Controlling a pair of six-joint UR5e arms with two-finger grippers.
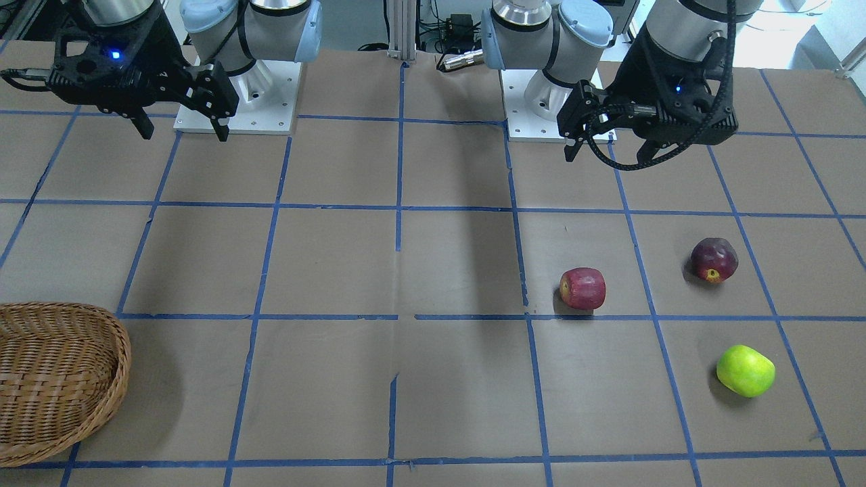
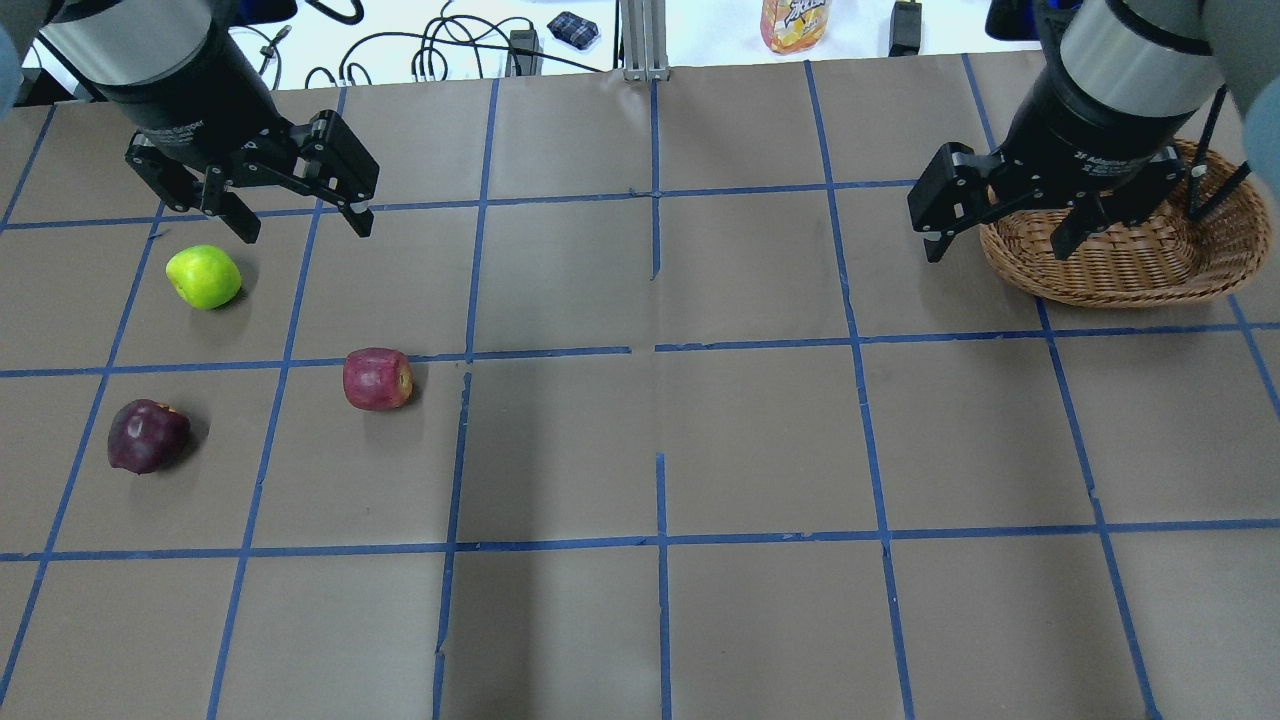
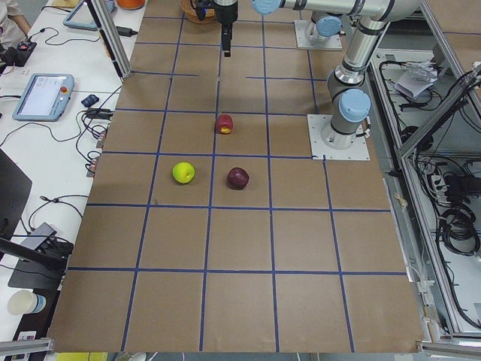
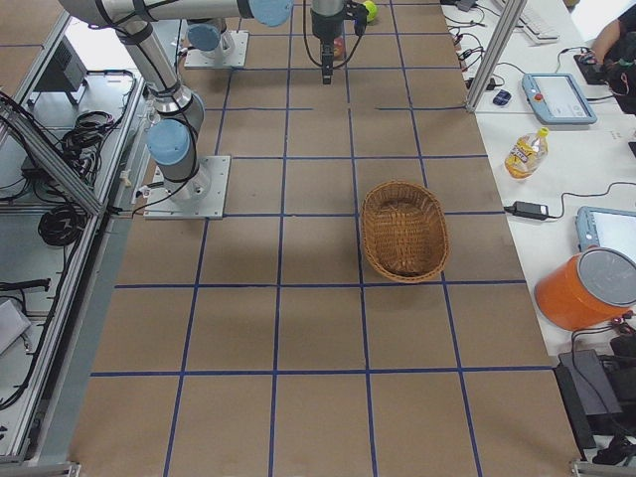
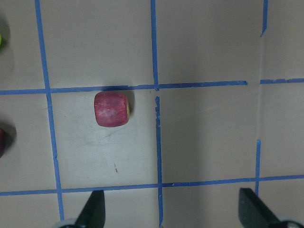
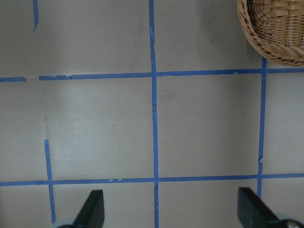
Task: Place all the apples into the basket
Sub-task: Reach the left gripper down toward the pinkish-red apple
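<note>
Three apples lie on the brown table on my left side. The matte red apple (image 2: 378, 379) (image 1: 582, 288) (image 5: 112, 109) lies on its side. The dark maroon apple (image 2: 148, 436) (image 1: 714, 260) and the lime green apple (image 2: 204, 277) (image 1: 745, 370) lie further out. My left gripper (image 2: 303, 230) (image 1: 604, 159) (image 5: 173, 211) hangs open and empty high above them. The wicker basket (image 2: 1120, 290) (image 1: 122, 358) (image 4: 366, 231) (image 6: 270, 38) stands empty on the far right. My right gripper (image 2: 997, 252) (image 1: 183, 135) (image 6: 171, 211) hangs open and empty beside it.
Blue tape lines divide the table into squares. The two arm bases (image 1: 237, 101) (image 1: 548, 115) stand at the robot's edge. Beyond the far edge are cables and a drink bottle (image 2: 795, 22). An orange bucket (image 4: 586, 288) and tablets (image 3: 41, 96) sit on side benches.
</note>
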